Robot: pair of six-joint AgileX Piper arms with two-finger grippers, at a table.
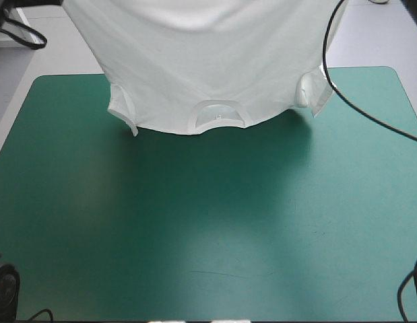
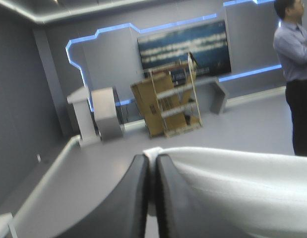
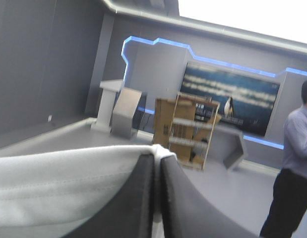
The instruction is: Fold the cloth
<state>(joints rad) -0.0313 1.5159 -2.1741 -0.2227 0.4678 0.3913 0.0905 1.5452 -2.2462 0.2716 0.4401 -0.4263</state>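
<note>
The left pincer [image 2: 152, 166] and right pincer [image 3: 157, 166] are each clamping the T-shirt's [image 1: 208, 67] hem, and it is hanging collar-down over the counter's [image 1: 208, 235] far part. The spreading step seems to be in hand; next it is calling for laying the T-shirt down flat.

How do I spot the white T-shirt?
Find the far edge of the teal-green table cover. There the white short-sleeved T-shirt hangs upside down, neck opening lowest, a sleeve at each side. It is the only cloth, lifted rather than flat.

Robot lab, teal-green covered table [image 1: 208, 256]
</note>
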